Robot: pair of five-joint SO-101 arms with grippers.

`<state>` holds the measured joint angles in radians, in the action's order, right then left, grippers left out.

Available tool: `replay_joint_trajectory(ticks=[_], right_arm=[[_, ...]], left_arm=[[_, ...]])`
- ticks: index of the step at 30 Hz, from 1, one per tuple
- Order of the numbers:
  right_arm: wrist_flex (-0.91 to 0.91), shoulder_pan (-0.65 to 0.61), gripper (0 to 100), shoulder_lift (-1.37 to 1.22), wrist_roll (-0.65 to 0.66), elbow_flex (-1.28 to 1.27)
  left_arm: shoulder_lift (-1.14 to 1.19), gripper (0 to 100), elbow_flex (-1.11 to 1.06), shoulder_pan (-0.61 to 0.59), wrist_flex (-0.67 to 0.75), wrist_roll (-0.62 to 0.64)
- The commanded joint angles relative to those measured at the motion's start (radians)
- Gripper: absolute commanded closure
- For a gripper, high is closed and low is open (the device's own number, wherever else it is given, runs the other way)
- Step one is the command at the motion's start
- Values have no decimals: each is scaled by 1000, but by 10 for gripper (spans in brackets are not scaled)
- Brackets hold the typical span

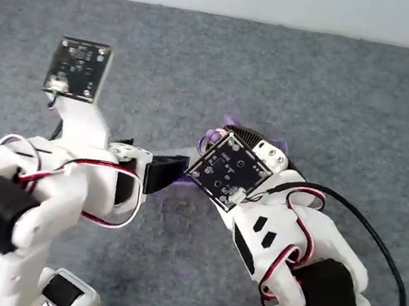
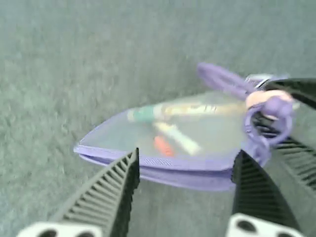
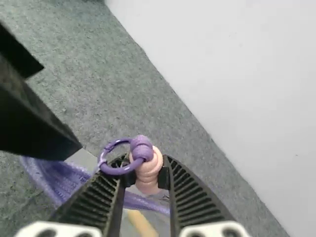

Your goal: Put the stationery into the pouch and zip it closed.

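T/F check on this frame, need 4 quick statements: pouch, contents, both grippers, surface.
1. The stationery is inside the pouch. True.
2. The right gripper is shut on the pink zip charm. True.
3. The left gripper is clamped shut on a pen. False: it is open, its fingers spread at the pouch's near edge, and it holds no pen.
4. The pouch lies on bare wood. False: it hangs above a grey mat.
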<state>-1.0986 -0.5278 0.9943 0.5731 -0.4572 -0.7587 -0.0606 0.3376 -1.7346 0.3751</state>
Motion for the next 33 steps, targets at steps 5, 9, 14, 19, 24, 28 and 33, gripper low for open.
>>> replay_joint_trajectory(ticks=[5, 9, 14, 19, 24, 28, 33], right_arm=[[12, 10, 991, -21, 11, -3], [13, 10, 991, -19, 14, -3], [30, 12, 991, -21, 15, -3], [53, 12, 991, -22, 15, -11], [53, 12, 991, -18, 15, -29], [53, 7, 991, -21, 15, -29], [53, 5, 991, -21, 17, -29]], left_arm=[[-9, 704, 90, -5, -20, -94], [-9, 705, 90, -5, -20, -196], [-34, 704, 90, -5, -20, -292], [-147, 702, 39, 2, -20, -376], [-212, 702, -87, 0, -20, -408], [-207, 675, -143, 3, 9, -410], [-137, 641, -154, 5, 43, -408]])
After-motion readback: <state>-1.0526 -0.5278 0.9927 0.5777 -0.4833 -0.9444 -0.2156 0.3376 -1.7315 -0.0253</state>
